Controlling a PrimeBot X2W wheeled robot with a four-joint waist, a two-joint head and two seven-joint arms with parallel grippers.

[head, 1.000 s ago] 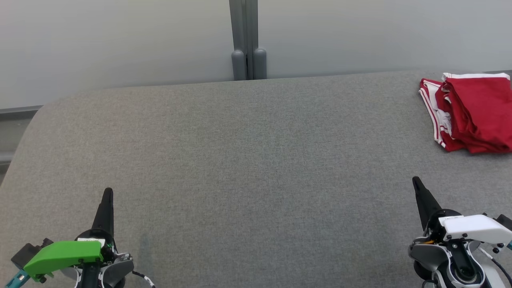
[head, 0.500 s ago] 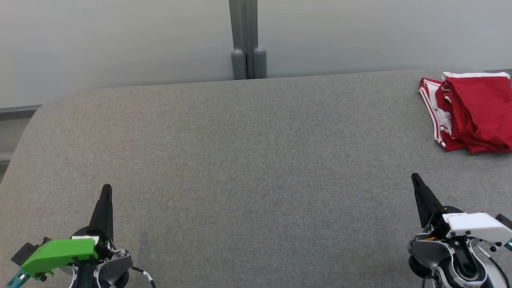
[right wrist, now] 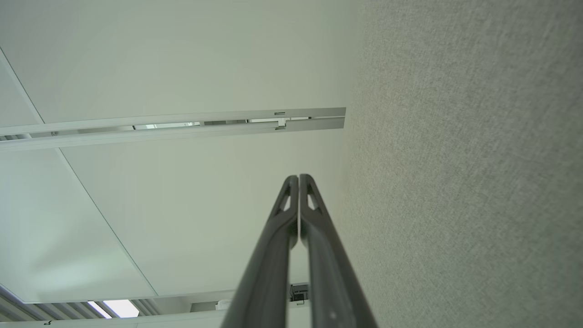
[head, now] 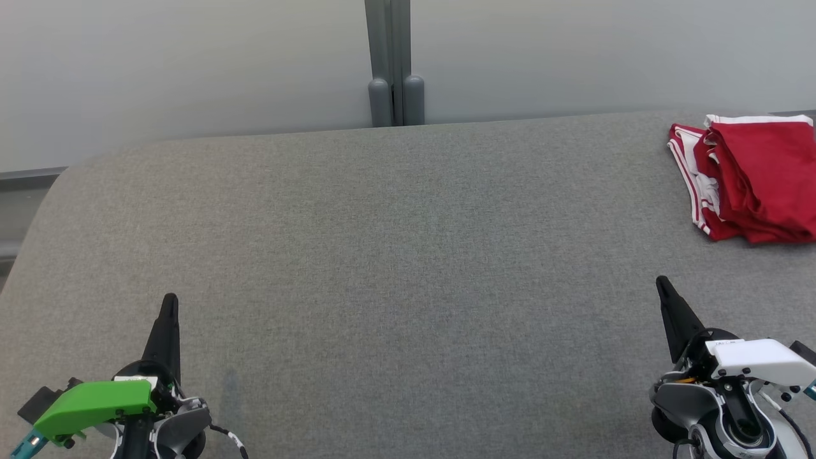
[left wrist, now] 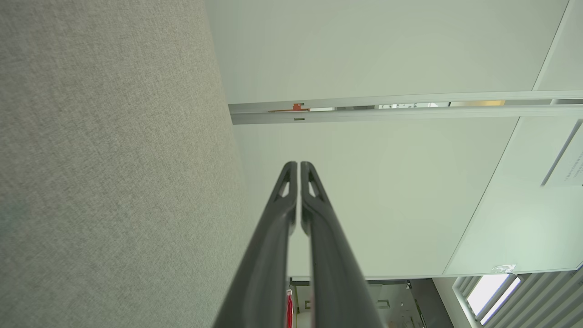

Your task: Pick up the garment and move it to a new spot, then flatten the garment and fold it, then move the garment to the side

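The garment (head: 755, 178) is red with white trim and lies folded in a loose stack at the far right of the grey table (head: 395, 255), running off the head view's right edge. My left gripper (head: 169, 301) hangs shut and empty over the table's near left. In the left wrist view its fingertips (left wrist: 298, 165) touch, pointing past the table toward a pale wall. My right gripper (head: 662, 282) is shut and empty at the near right, well short of the garment. The right wrist view shows its fingertips (right wrist: 298, 177) pressed together.
A pale partition wall with a grey post (head: 395, 64) stands behind the table's far edge. The table's left end curves away at the left (head: 44, 210). Wide bare fabric lies between the two grippers.
Both grippers have shifted slightly farther out over the table, then held still. The garment has not moved.
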